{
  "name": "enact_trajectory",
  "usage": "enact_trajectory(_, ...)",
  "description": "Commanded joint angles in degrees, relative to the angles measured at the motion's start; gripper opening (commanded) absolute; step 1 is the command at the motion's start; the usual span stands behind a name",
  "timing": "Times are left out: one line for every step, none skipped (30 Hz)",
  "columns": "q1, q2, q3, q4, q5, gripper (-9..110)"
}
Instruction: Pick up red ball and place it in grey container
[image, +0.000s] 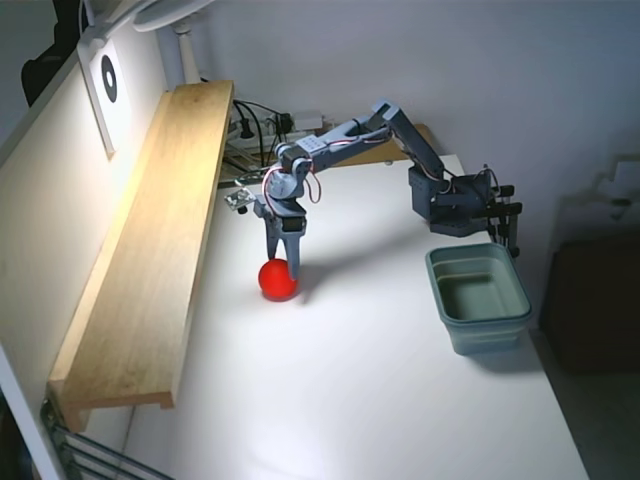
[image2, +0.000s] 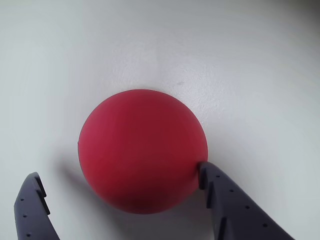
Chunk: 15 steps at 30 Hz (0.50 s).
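Note:
The red ball (image: 278, 280) rests on the white table, left of middle in the fixed view. My gripper (image: 283, 262) points down right over it, open. In the wrist view the ball (image2: 142, 150) fills the centre. The gripper (image2: 117, 172) straddles its near side. The right fingertip (image2: 206, 172) touches the ball and the left fingertip (image2: 31, 187) stands clear of it. The grey container (image: 487, 335) stands empty at the right of the table, in front of the arm's base, and is out of the wrist view.
A long wooden plank (image: 150, 250) runs along the left edge, close to the ball. Cables and a power strip (image: 265, 125) lie at the back. The arm's base (image: 465, 205) is clamped at the right edge. Bare white table (image: 350, 380) lies in front.

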Motion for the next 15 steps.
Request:
enact_trajectory(0.4, 1.6, -2.4, 0.3, 0.1, 38)
enact_trajectory(0.4, 1.6, -2.4, 0.3, 0.1, 38)
enact_trajectory(0.4, 1.6, -2.4, 0.3, 0.1, 38)
enact_trajectory(0.3, 1.6, -2.4, 0.3, 0.1, 38)
enact_trajectory(0.6, 1.6, -2.4, 0.3, 0.1, 38)
enact_trajectory(1.3, 1.6, -2.4, 0.3, 0.1, 38)
enact_trajectory(1.8, 1.6, -2.4, 0.3, 0.1, 38)
enact_trajectory(1.9, 1.6, -2.4, 0.3, 0.1, 38)
enact_trajectory(1.9, 1.6, -2.4, 0.3, 0.1, 38)
enact_trajectory(1.9, 1.6, -2.4, 0.3, 0.1, 38)
enact_trajectory(1.9, 1.6, -2.4, 0.3, 0.1, 38)
enact_trajectory(1.9, 1.6, -2.4, 0.3, 0.1, 38)
enact_trajectory(1.9, 1.6, -2.4, 0.3, 0.1, 38)
enact_trajectory(1.9, 1.6, -2.4, 0.3, 0.1, 38)
enact_trajectory(1.9, 1.6, -2.4, 0.3, 0.1, 38)
